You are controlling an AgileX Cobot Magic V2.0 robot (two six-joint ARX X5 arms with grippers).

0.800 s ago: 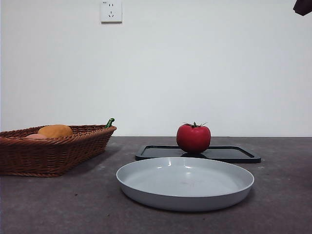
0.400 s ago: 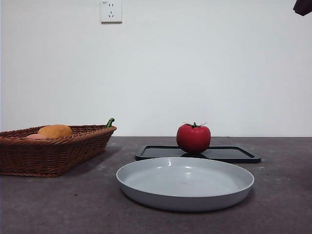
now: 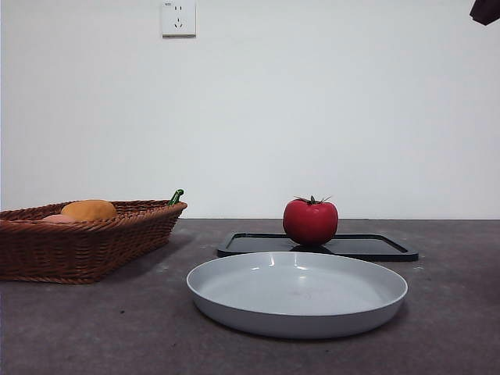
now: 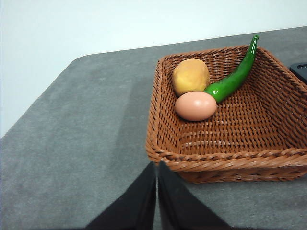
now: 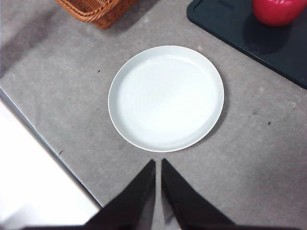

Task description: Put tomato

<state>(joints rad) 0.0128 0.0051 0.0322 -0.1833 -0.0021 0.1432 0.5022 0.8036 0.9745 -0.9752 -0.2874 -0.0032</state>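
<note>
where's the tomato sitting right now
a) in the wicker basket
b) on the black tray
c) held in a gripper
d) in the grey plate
b) the tomato stands on the black tray, behind the grey plate, which has nothing in it; the right wrist view also shows it on the tray, apart from both grippers.
</note>
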